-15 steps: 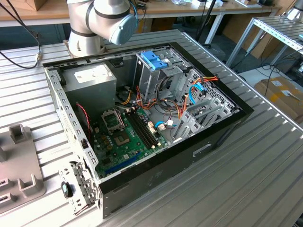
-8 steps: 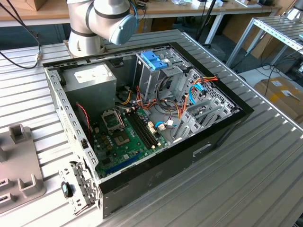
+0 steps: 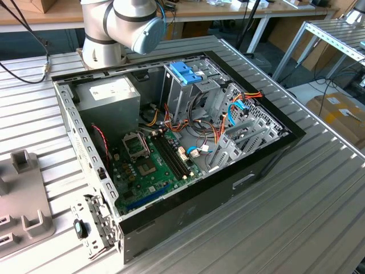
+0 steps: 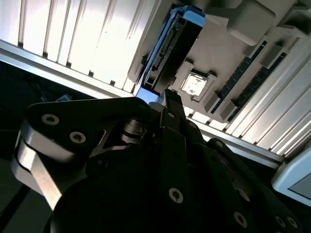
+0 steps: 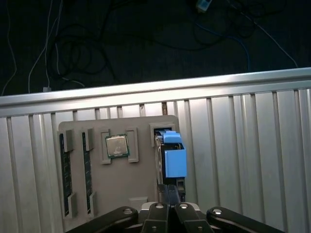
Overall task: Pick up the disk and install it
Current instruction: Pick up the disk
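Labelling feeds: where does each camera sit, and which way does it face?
Exterior view: off the arm, looking down into the open black computer case; the arm's grey joint shows.
First wrist view: at the wrist, looking down past the black end effector at the grey plastic tray.
Second wrist view: at the wrist, slanting along the end effector.
Shared: both wrist views show the blue-framed silver disk.

Arm (image 3: 134, 23): pale grey joint with blue cap, at top of exterior view; gripper (image 5: 170, 189): black, jaws pressed together, linkages splayed either side in first wrist view
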`<state>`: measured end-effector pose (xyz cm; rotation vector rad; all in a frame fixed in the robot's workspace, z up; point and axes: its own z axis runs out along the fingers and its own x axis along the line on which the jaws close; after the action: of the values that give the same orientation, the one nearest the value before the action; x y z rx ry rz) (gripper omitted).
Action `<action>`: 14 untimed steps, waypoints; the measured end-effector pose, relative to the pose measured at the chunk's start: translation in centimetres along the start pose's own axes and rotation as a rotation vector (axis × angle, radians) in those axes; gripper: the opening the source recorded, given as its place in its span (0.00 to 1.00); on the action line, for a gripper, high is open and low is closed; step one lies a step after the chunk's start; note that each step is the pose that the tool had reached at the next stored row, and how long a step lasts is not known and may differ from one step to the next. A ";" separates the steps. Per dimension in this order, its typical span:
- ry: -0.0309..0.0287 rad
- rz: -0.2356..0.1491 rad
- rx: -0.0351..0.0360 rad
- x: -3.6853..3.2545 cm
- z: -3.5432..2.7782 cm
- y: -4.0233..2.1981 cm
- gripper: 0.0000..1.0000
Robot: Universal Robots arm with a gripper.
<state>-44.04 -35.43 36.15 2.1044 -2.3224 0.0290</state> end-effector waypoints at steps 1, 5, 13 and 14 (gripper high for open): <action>0.0000 0.000 -0.0001 -0.06 0.10 -0.07 0.11; -0.0001 0.000 0.0002 -0.21 0.34 -0.21 0.11; 0.0004 0.000 0.0002 -0.41 0.60 -0.46 0.11; 0.0008 0.000 0.0001 -0.43 0.80 -0.47 0.11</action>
<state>-43.53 -35.07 35.35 2.1042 -2.3218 0.0299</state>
